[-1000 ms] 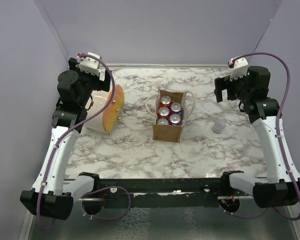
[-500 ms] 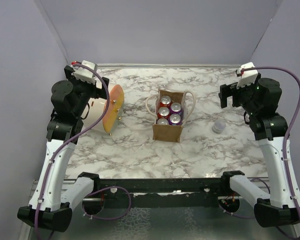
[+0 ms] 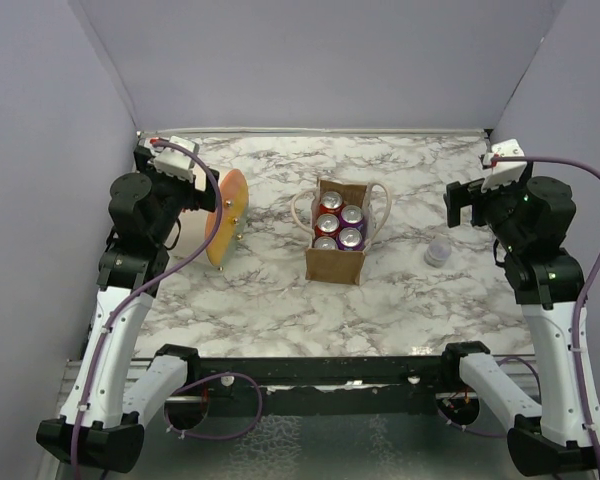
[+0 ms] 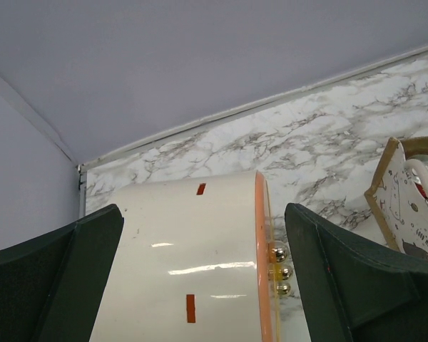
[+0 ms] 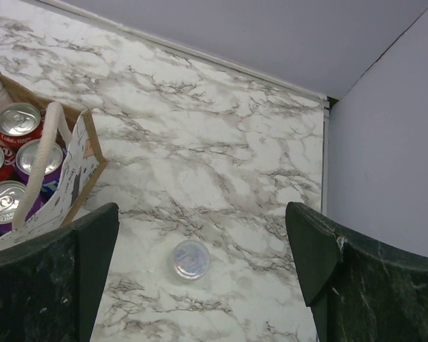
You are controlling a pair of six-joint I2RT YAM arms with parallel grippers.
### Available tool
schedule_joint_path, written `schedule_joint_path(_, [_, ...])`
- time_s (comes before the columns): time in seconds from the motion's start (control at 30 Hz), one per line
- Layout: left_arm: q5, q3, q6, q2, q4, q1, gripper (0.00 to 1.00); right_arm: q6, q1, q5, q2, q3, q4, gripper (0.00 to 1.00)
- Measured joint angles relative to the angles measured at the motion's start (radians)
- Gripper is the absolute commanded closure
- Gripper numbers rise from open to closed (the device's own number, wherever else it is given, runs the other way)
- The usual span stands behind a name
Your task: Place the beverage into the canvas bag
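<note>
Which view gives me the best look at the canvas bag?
Top external: the whole canvas bag shows, open, cans inside. Left wrist catches only one printed corner at its right edge; right wrist cuts it off at the left edge.

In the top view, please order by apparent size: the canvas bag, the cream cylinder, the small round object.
1 and 2, unsure: canvas bag, cream cylinder; the left arm hides part of the cylinder.
3. small round object.
</note>
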Motion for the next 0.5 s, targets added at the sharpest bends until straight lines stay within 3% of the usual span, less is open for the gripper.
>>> schedule_joint_path(0.5, [-0.030,-0.007,0.014,-0.049,-0.034,0.010,0.01,0.000,-0.001,0.015,-0.055,-0.001,-0.016,0.00])
